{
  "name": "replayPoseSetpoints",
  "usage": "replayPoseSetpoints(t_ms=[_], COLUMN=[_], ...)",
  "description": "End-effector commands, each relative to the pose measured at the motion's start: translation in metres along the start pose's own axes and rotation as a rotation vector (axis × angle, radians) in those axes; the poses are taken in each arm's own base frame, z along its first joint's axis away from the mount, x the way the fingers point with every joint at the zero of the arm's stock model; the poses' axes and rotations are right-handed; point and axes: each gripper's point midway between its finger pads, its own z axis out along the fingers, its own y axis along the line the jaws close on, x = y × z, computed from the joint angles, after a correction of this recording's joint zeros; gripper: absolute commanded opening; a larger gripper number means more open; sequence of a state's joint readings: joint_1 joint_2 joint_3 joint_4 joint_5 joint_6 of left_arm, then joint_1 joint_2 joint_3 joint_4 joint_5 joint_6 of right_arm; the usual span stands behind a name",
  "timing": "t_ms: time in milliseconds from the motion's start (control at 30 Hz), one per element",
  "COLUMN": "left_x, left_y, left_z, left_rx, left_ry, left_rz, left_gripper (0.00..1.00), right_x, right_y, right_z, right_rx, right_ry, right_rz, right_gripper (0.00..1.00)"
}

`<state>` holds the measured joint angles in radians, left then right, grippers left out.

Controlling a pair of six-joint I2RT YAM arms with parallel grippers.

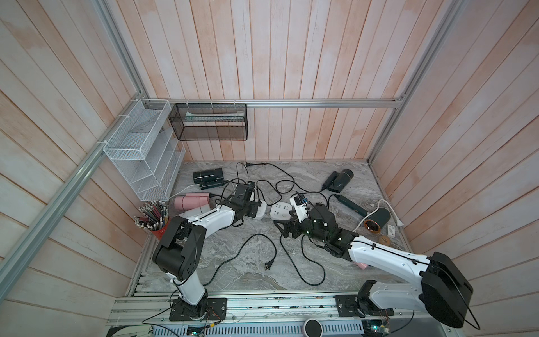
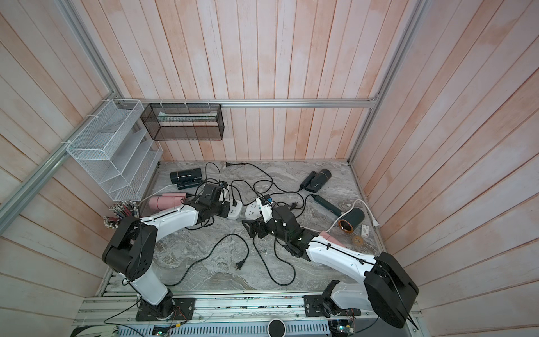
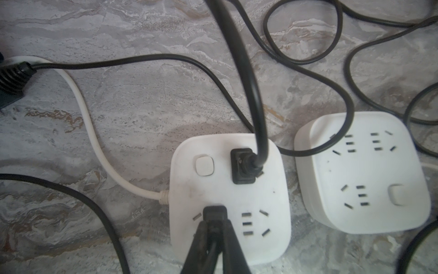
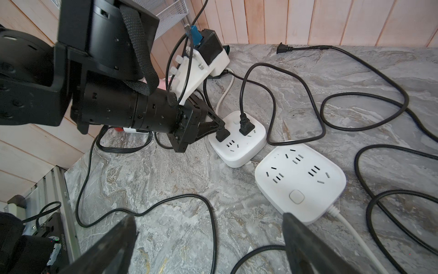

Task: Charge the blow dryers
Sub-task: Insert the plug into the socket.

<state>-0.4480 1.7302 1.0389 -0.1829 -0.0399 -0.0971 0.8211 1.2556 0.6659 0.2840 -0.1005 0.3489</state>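
Observation:
Blow dryers lie around the marble top: a black one (image 1: 207, 176) at the back left, a pink one (image 1: 191, 201) near the left wall, a dark one (image 1: 341, 179) at the back right and a dark one with a copper ring (image 1: 377, 220) at the right. My left gripper (image 3: 214, 227) is shut on a black plug (image 3: 214, 214) that sits on the left white power strip (image 3: 230, 197). Another black plug (image 3: 244, 166) stands in that strip. My right gripper (image 4: 208, 237) hangs open over bare marble, close to the second power strip (image 4: 301, 182), with nothing between its fingers.
Black cords loop all over the table. A loose plug (image 1: 268, 265) lies near the front, another (image 1: 248, 164) at the back. A white wire rack (image 1: 143, 151) and a black mesh basket (image 1: 208, 122) hang at the back left. A cup of pencils (image 1: 154, 218) stands by the left arm.

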Motion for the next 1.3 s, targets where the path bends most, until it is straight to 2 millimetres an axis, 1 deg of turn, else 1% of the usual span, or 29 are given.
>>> replayPoseSetpoints(t_ms=[0,133,300,500,600,667,767,867,933,1067,1167,1267], left_x=[0.023,0.015,0.01,0.015,0.015,0.014,0.009,0.002,0.0,0.008,0.016,0.02], left_y=[0.003,0.007,0.007,0.006,0.007,0.007,0.006,0.005,0.003,0.005,0.005,-0.001], left_z=[0.011,0.011,0.007,0.008,0.007,0.005,0.0,-0.008,-0.015,-0.028,-0.044,-0.061], left_rx=[-0.025,-0.046,-0.044,-0.034,-0.034,-0.031,-0.024,-0.018,-0.009,-0.017,-0.002,0.04], left_ry=[0.105,0.096,0.087,0.097,0.097,0.092,0.08,0.06,0.05,0.06,0.05,0.027], left_rz=[0.051,0.067,0.062,0.046,0.028,0.027,0.025,-0.01,-0.025,-0.074,-0.12,-0.175], left_gripper=[0.09,0.09,0.09,0.09,0.15,0.17,0.22,0.28,0.34,0.38,0.4,0.45], right_x=[0.004,0.006,0.009,0.008,0.008,0.008,0.008,0.008,0.007,0.008,0.007,0.009], right_y=[-0.007,-0.008,-0.009,-0.008,-0.008,-0.008,-0.007,-0.007,-0.008,-0.009,-0.01,-0.011], right_z=[-0.003,-0.005,-0.004,-0.003,-0.003,-0.004,-0.004,-0.005,-0.006,-0.007,-0.01,-0.013], right_rx=[0.027,0.029,0.03,0.026,0.025,0.024,0.022,0.024,0.027,0.033,0.042,0.05], right_ry=[0.0,0.001,0.005,0.006,0.005,0.005,0.005,0.003,0.004,0.005,0.002,0.007], right_rz=[0.015,0.018,0.023,0.021,0.023,0.024,0.026,0.025,0.025,0.026,0.025,0.024], right_gripper=[0.96,0.96,0.96,0.96,0.96,0.96,0.95,0.95,0.95,0.94,0.94,0.93])
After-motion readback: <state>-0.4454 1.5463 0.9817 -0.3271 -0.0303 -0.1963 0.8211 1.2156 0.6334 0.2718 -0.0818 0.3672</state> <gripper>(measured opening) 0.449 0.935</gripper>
